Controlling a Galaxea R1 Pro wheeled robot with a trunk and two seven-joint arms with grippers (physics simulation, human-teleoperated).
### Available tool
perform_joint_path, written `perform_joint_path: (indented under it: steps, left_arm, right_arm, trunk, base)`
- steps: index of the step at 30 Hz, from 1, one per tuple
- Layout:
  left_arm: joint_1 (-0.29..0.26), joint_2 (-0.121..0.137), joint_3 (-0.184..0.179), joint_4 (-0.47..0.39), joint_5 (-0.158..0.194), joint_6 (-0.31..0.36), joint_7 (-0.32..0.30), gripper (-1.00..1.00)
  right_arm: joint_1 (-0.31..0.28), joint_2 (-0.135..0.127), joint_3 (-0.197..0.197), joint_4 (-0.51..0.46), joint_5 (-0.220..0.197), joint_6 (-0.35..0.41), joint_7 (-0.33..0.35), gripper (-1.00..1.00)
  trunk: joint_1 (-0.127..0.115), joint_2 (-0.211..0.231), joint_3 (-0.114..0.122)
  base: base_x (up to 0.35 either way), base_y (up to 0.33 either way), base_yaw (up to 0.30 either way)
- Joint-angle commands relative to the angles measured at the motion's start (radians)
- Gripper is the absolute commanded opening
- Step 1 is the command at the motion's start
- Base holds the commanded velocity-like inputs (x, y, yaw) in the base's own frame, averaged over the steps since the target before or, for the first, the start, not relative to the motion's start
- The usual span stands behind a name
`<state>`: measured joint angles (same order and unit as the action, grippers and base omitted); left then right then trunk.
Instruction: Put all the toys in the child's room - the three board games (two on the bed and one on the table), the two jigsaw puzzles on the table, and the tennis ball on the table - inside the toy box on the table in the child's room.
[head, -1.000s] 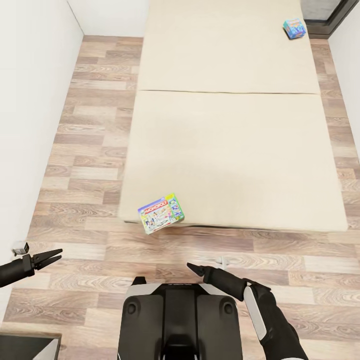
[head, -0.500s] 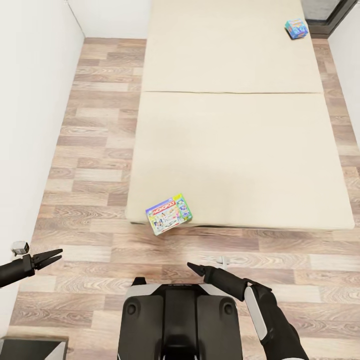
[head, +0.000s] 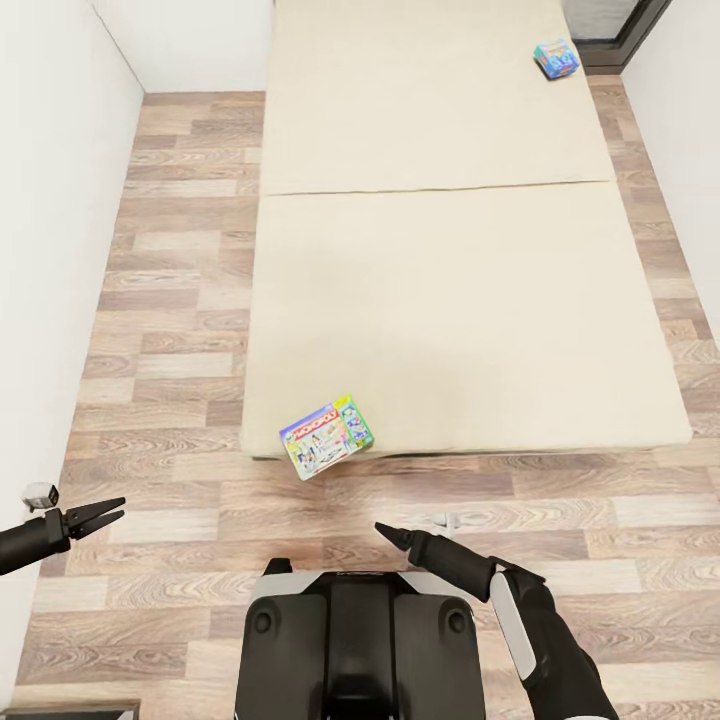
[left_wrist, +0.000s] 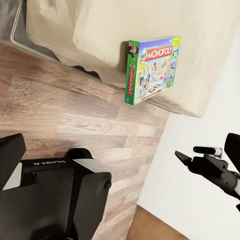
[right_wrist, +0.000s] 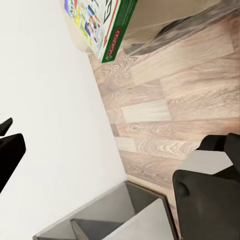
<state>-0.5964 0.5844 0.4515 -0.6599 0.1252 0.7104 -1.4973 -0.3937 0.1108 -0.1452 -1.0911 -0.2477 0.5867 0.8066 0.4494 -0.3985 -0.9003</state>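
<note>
Now the flat yellow-green board game box (head: 326, 437) lies at the cream bed's (head: 450, 300) near corner. Roll closer first. The left gripper (head: 97, 517) has spread fingers; the right gripper (head: 392, 537) does too.

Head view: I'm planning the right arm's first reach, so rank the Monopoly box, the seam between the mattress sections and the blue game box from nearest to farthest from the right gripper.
1. Monopoly box: at the bed's near edge, overhanging it, left of the right gripper.
2. Mattress seam: across the bed's middle.
3. Blue game box: far right corner of the bed.
</note>
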Motion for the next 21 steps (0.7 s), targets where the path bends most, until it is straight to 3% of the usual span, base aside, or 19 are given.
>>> perform_joint_path:
  steps: [1,12,21]
  left_arm:
    - [0.0,0.0,0.0,0.0,0.0,0.011,-0.004,1.0]
    - [0.0,-0.006,-0.001,-0.001,0.0,0.011,-0.004,1.0]
    - [0.0,-0.007,-0.002,-0.001,0.0,0.011,-0.003,1.0]
  right_arm:
    - [0.0,0.0,-0.003,0.0,-0.006,0.007,0.003,1.0]
    - [-0.001,-0.004,-0.003,0.003,-0.066,-0.001,0.009,1.0]
    - [-0.001,-0.004,-0.001,-0.004,-0.084,-0.012,0.03,1.0]
  trunk:
    - [0.001,-0.001,-0.001]
    - [0.001,-0.001,0.0]
    - [0.001,-0.001,0.0]
  base:
    - [0.018,0.025,-0.028]
    - [0.006,0.008,-0.009]
    - [0.027,0.014,0.0]
